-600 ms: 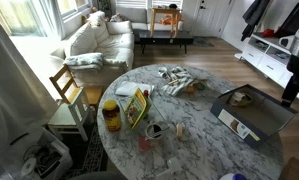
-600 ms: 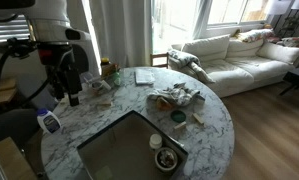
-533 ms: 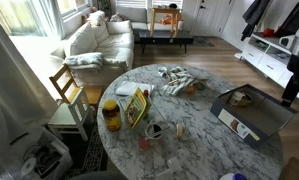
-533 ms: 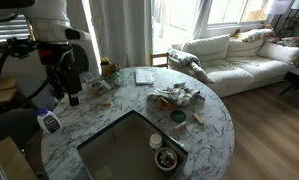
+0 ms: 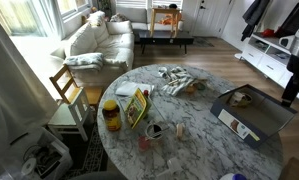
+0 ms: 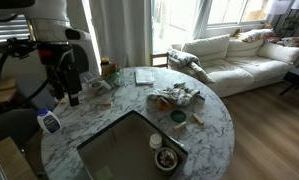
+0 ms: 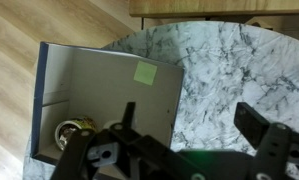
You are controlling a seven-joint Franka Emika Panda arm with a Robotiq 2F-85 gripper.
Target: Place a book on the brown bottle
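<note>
Tool [image 7: 192, 125], open and empty, is hovering over the round marble worktop [image 5: 199, 135]. A grey box [image 7: 99, 90] is holding a round tin [image 7: 74, 132]. The book [image 5: 137, 107] is leaning beside the squat amber bottle [image 5: 111, 115].

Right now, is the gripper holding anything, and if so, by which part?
Nothing is held. In the wrist view the fingers of the gripper stand apart, only the marble table and part of the grey box between them.

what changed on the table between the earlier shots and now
Nothing visibly changed. The gripper has not moved, its jaws apart and empty, well away from the book and the brown bottle. Those two stand next to each other as before, and nothing was taken hold of or let go.
</note>
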